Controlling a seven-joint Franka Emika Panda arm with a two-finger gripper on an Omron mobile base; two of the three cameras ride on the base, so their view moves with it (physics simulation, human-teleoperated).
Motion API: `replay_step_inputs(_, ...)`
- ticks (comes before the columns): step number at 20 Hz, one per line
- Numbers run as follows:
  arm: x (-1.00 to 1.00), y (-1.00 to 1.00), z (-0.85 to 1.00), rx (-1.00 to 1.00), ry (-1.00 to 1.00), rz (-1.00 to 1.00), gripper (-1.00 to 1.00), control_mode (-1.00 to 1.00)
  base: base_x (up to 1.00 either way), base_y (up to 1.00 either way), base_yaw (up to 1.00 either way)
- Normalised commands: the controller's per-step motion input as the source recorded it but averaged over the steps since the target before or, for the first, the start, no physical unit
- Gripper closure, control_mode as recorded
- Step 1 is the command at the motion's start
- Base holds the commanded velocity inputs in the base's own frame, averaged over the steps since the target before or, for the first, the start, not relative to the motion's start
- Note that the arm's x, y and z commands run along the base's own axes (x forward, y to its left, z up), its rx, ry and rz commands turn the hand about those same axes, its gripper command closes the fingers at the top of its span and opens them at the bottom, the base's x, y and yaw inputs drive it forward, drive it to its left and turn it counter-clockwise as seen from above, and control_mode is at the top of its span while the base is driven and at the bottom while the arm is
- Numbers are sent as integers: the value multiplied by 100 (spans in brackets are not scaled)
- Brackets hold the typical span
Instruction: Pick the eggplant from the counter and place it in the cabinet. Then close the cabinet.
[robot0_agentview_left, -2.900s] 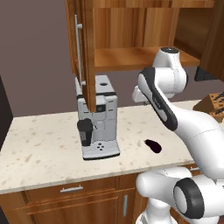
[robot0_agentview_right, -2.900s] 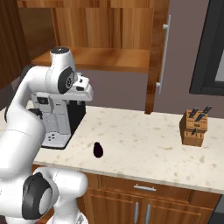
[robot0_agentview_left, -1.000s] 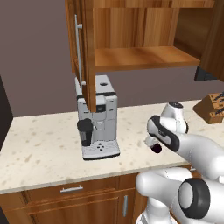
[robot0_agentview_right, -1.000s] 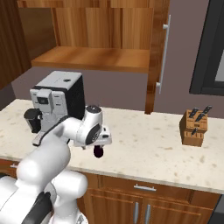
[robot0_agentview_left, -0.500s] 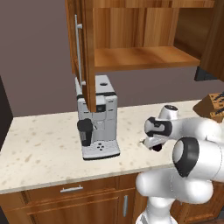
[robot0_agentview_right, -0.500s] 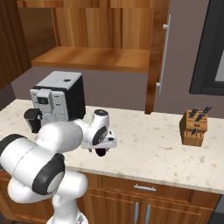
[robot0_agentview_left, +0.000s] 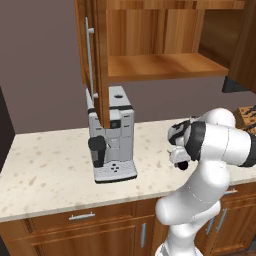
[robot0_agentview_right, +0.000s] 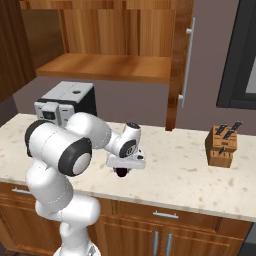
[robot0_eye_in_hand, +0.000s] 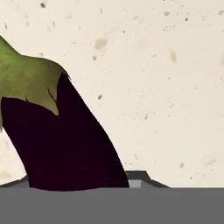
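Your gripper (robot0_agentview_right: 122, 169) sits low over the counter (robot0_agentview_right: 180, 180), right on the eggplant (robot0_eye_in_hand: 57, 144) (green stem end up close); whether the jaws grip it, you cannot tell. The coffee machine (robot0_agentview_left: 110, 135) stands beside, the knife block (robot0_agentview_right: 221, 145) well apart, the cabinet (robot0_agentview_right: 115, 45) open above.

Even, soft rendered light, no glare. The small dark shape under the gripper (robot0_agentview_right: 121, 172) on the counter (robot0_agentview_right: 190, 175) is the eggplant. Hand view sharp; base views slightly soft.
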Motion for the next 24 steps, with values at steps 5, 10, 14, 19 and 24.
replay_step_inputs(5, -19, 3, -18, -2, 0, 4, 100, -100, 0, 0, 0)
replay_step_inputs(10, -49, 0, 51, -7, -5, 6, 100, -100, 0, 0, 0)
replay_step_inputs(14, -54, 1, 100, -10, -16, 0, 100, -100, 0, 0, 0)
replay_step_inputs(19, -64, 2, 100, -6, -18, 1, 100, -100, 0, 0, 0)
replay_step_inputs(24, -78, 11, 100, -5, -23, 0, 100, -100, 0, 0, 0)
